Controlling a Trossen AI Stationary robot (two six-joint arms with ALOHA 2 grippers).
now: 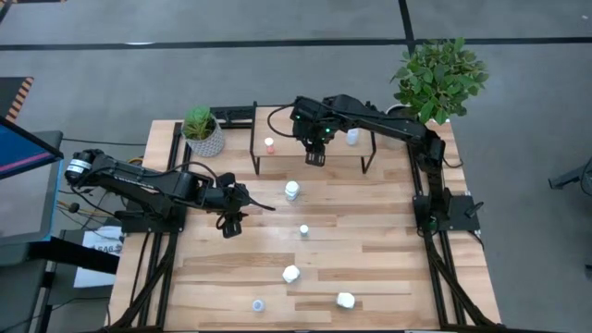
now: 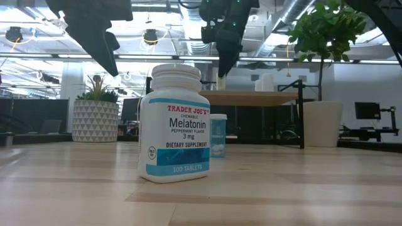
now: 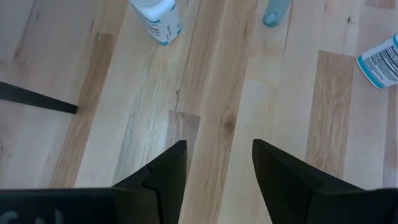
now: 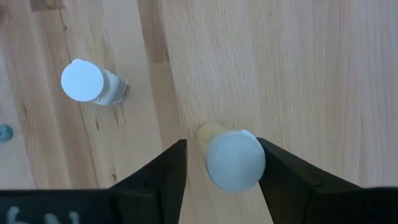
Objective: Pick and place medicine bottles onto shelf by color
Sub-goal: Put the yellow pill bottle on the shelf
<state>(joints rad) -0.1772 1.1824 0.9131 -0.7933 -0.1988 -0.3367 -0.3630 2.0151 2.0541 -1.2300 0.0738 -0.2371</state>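
**Melatonin bottle up front, a white-capped bottle between the right fingers over the shelf**

In the low view, the nearest white bottle [image 2: 174,123] carries a readable label: "TRADER JOE'S", "CHEWABLE", "Melatonin", "PEPPERMINT FLAVOR", "3 mg", "DIETARY SUPPLEMENT" and, on a blue band, "100 TABLETS". It stands upright on the table [image 1: 370,268] with a ribbed white cap. Just behind it stands a small pale-blue bottle [image 2: 218,135].

The right gripper [image 1: 315,152] hangs over the shelf [image 1: 282,125], a light-wood platform on thin black legs near the table's far edge. Its fingers [image 4: 163,177] stand spread on either side of a white-capped bottle [image 4: 234,160] with a yellowish body; whether they touch it I cannot tell. An orange bottle [image 1: 269,144] and a white one [image 1: 352,137] stand on the shelf.

The left gripper [image 1: 230,222] hovers over bare tabletop, fingers [image 3: 164,177] apart and holding nothing. More bottles are scattered on the table: a white one [image 1: 292,191] before the shelf, a small one [image 1: 303,230] mid-table, and others [image 1: 290,274] nearer the front edge.
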